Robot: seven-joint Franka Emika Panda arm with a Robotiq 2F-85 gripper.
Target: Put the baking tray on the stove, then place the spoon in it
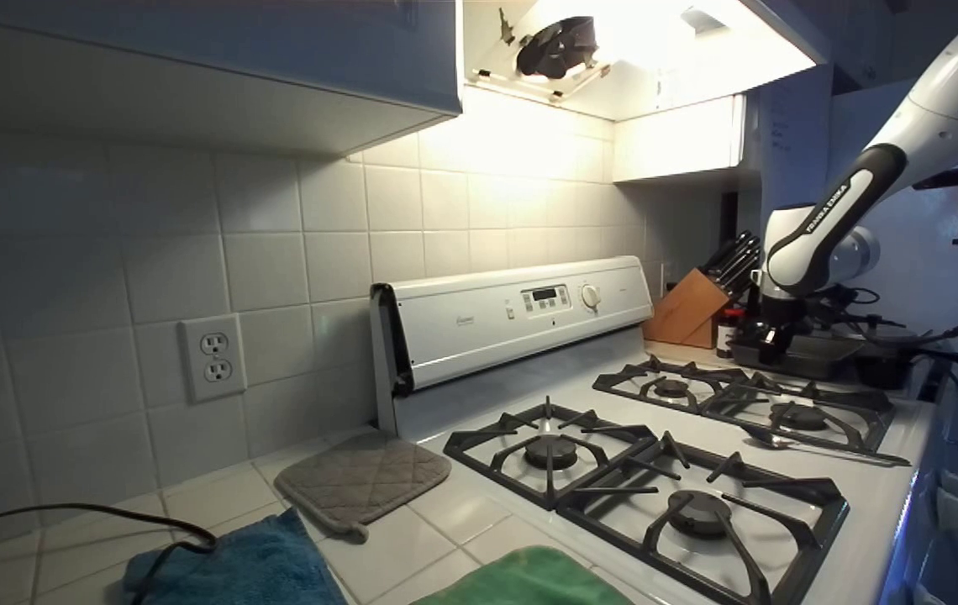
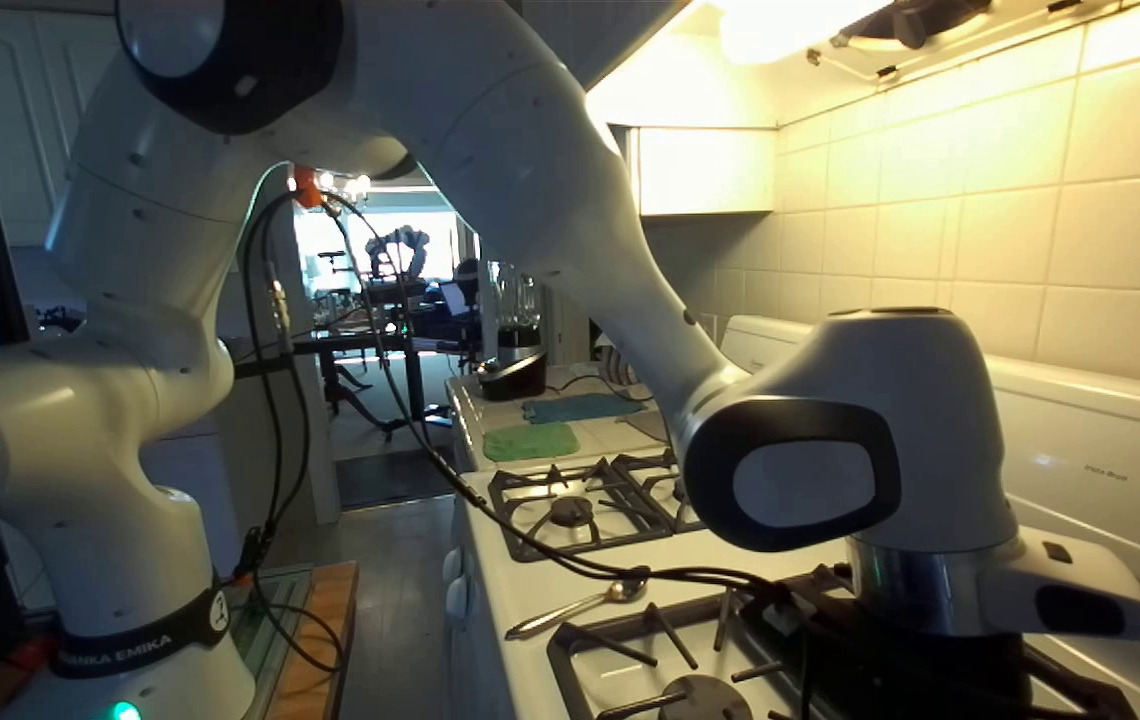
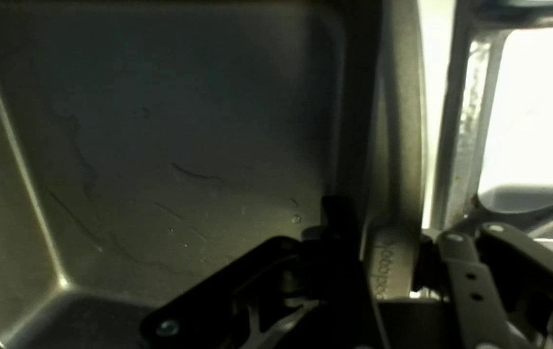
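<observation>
My gripper (image 3: 390,247) clamps the baking tray (image 3: 184,111) by its lettered rim.
Dark, dull metal, thin streaks across its floor — it is just beside a black grate (image 3: 452,135) at one end of the stove (image 1: 689,433); a shiny metal spoon (image 2: 623,592) lies on the stove's white top.

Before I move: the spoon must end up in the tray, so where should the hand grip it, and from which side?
Probably mid-handle, from above, closing across its width: the spoon lies on the stove, slim handle toward the front edge, a raised grate alongside; the rounded bowl looks harder to pinch.
</observation>
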